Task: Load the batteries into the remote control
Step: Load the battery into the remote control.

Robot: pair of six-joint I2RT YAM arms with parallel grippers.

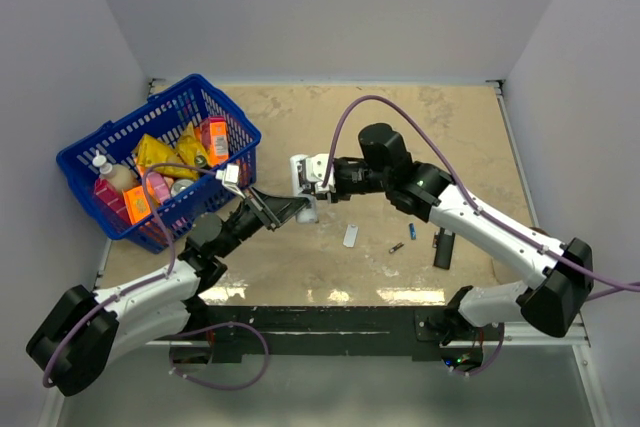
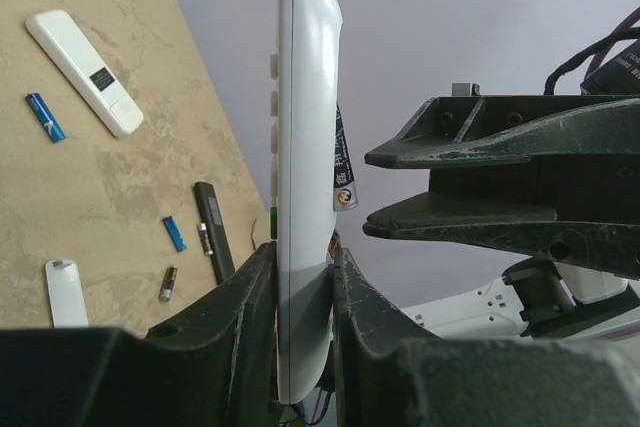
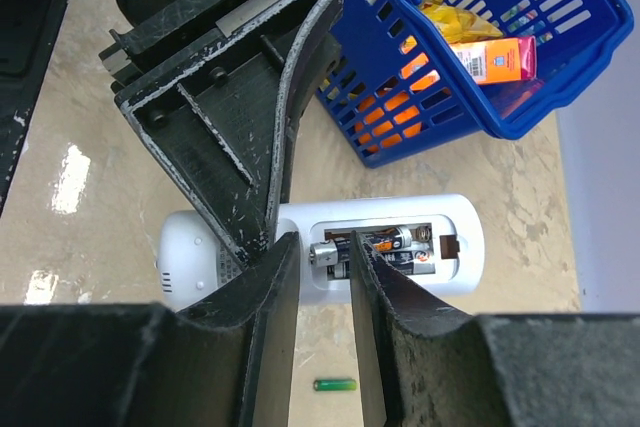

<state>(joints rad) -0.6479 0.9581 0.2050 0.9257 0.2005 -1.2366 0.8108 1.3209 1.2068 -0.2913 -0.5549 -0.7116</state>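
Remote control (image 2: 308, 97) between left gripper's (image 2: 303, 255) jaws

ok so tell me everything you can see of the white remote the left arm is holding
The remote control is a slim white plastic bar with rounded ends, held off the table, clamped toward one end by the left pincer. Small buttons stud one face; on the other the battery cover is off and the bay holds batteries. The right pincer has its tips at that bay, either side of one battery's end.
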